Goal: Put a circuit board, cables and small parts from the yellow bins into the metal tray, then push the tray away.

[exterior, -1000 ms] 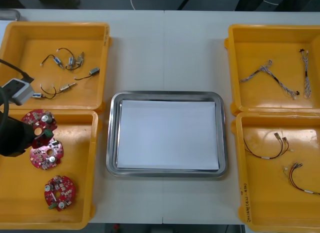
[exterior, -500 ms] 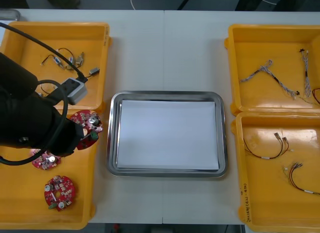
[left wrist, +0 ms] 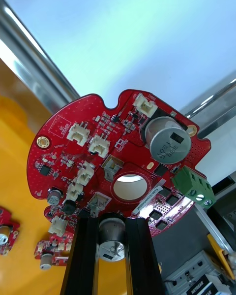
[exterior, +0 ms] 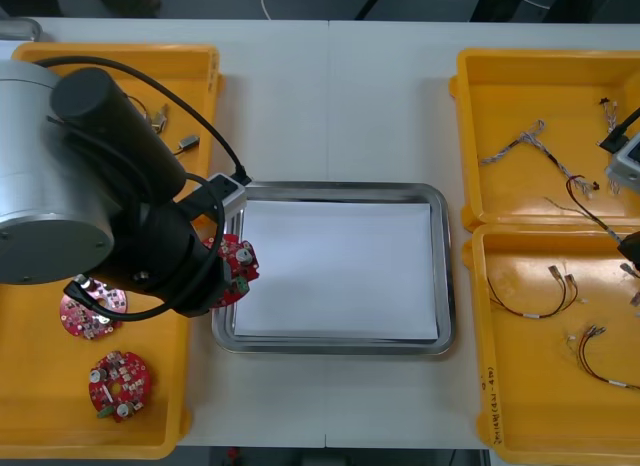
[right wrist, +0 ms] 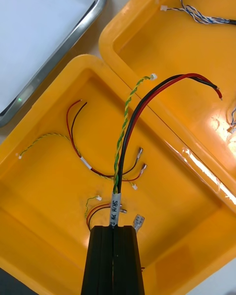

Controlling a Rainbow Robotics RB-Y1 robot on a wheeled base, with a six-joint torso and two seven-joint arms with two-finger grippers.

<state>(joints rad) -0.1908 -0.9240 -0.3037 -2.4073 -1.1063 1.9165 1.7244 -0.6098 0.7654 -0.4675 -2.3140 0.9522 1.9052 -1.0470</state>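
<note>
A round red circuit board (exterior: 236, 261), clamped in the left jaws, is held over the shiny metal tray's (exterior: 330, 189) left rim, with release judged next; red, black and green-yellow cables (right wrist: 129, 122) are gripped in the right jaws.

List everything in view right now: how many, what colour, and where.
Bins: four, yellow, two at each side of the table.
Tray: one, metal, white inside, between the bins.
Circuit boards: three, red; two in the near left bin, one held over the tray's left rim.
Small metal parts: at least two, silvery, far left bin.
Twisted cables: two, blue and white, far right bin.
Loose cables: two, red, black and yellow, near right bin.
Held cable: one, black, red and green-yellow, over the right bins.
Left claw: one, black, shut on a board.
Right claw: one, black, shut on the held cable.
</note>
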